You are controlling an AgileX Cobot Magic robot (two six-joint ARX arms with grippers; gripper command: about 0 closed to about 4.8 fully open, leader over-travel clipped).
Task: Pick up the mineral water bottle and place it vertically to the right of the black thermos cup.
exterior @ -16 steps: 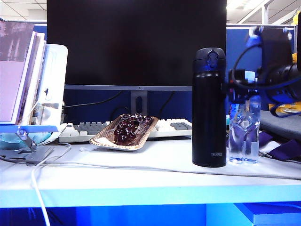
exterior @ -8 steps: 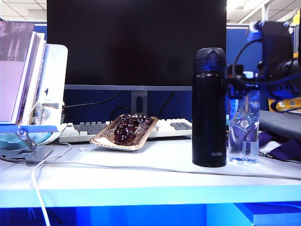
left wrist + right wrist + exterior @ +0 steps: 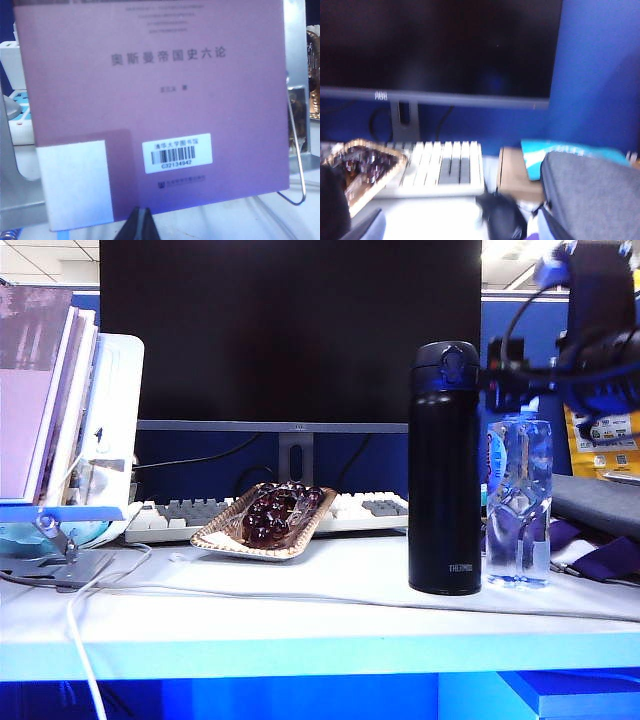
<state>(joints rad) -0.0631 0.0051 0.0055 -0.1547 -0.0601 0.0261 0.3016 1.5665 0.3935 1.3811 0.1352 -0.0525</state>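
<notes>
The black thermos cup (image 3: 445, 470) stands upright on the white desk. Just to its right, the mineral water bottle (image 3: 519, 505) also stands upright with nothing gripping it. My right gripper (image 3: 520, 388) hovers above the bottle's cap, clear of it. In the right wrist view this gripper (image 3: 457, 230) is open, its fingertips (image 3: 366, 227) far apart with the desk and a dark mouse seen between them, and the bottle is out of that view. My left gripper (image 3: 141, 226) is shut on nothing, facing a purple book (image 3: 150, 100), and does not show in the exterior view.
A black monitor (image 3: 290, 330) and a white keyboard (image 3: 370, 508) stand behind a woven tray of dark fruit (image 3: 265, 520). A book stand (image 3: 70, 430) is at the far left with a white cable (image 3: 80, 640). A grey bag (image 3: 590, 195) and dark mouse (image 3: 502, 217) lie at the right.
My right gripper has risen above the bottle's cap. The bottle stays standing beside the thermos. The left arm has not moved.
</notes>
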